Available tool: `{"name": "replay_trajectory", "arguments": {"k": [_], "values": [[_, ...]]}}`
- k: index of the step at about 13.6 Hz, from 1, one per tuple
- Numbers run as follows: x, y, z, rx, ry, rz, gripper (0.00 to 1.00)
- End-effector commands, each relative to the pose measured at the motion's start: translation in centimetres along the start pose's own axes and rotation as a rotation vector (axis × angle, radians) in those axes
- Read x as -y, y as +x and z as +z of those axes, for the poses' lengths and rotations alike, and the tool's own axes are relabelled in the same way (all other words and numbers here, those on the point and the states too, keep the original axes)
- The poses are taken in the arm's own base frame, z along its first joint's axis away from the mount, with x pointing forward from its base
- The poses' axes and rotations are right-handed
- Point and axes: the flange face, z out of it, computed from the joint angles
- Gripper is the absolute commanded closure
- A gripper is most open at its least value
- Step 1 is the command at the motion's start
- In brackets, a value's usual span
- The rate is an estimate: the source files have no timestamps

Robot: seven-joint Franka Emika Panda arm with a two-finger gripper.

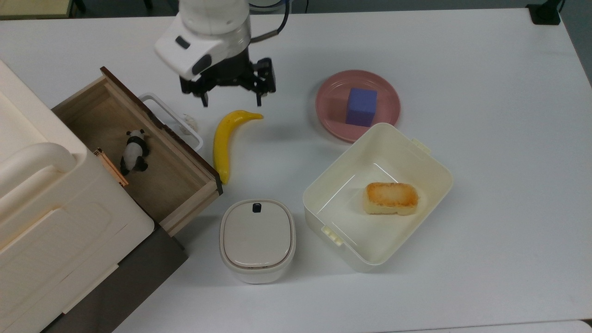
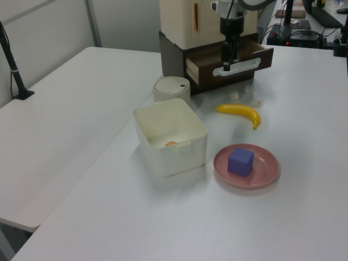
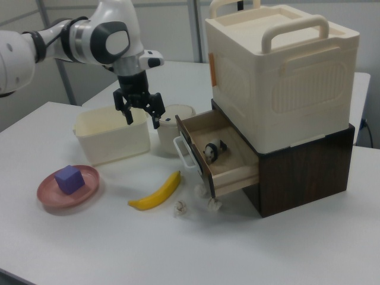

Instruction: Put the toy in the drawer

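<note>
The toy (image 1: 133, 151), a small black-and-white panda, lies inside the open light-wood drawer (image 1: 180, 185) near its back, by the cream cabinet; it shows too in the right view, toy (image 3: 212, 150) in drawer (image 3: 237, 171). My gripper (image 1: 231, 98) hangs open and empty above the table, to the top view's right of the drawer's white loop handle (image 1: 172, 120) and just above the banana's tip. In the right view the gripper (image 3: 141, 116) is raised well above the table, left of the drawer. In the left view the gripper (image 2: 229, 61) hangs before the drawer front (image 2: 239, 67).
A yellow banana (image 1: 225, 138) lies beside the drawer front. A pink plate (image 1: 384, 115) carries a purple cube (image 1: 361, 107). A cream tub (image 1: 333, 217) holds a piece of bread (image 1: 391, 198). A lidded white container (image 1: 257, 238) stands near the drawer's corner. Small white crumpled bits (image 3: 180, 207) lie by the handle.
</note>
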Motion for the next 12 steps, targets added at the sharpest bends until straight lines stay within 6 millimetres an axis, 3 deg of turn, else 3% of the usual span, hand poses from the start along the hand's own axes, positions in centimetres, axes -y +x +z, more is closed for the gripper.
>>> {"name": "replay_trajectory", "arguments": {"k": [1,4,6,7,12], "values": [[-0.5,-5.4,-0.9,0.040,-0.011,0.043,0.00],[-0.1,-7.0,-0.5,0.058,-0.080,0.143,0.00],[2.3,-7.3,-0.8,0.056,-0.102,0.134,0.00],[2.6,-7.5,-1.0,0.063,-0.103,0.130,0.00],[2.2,-7.4,-2.2,0.037,-0.063,0.153,0.00]]}}
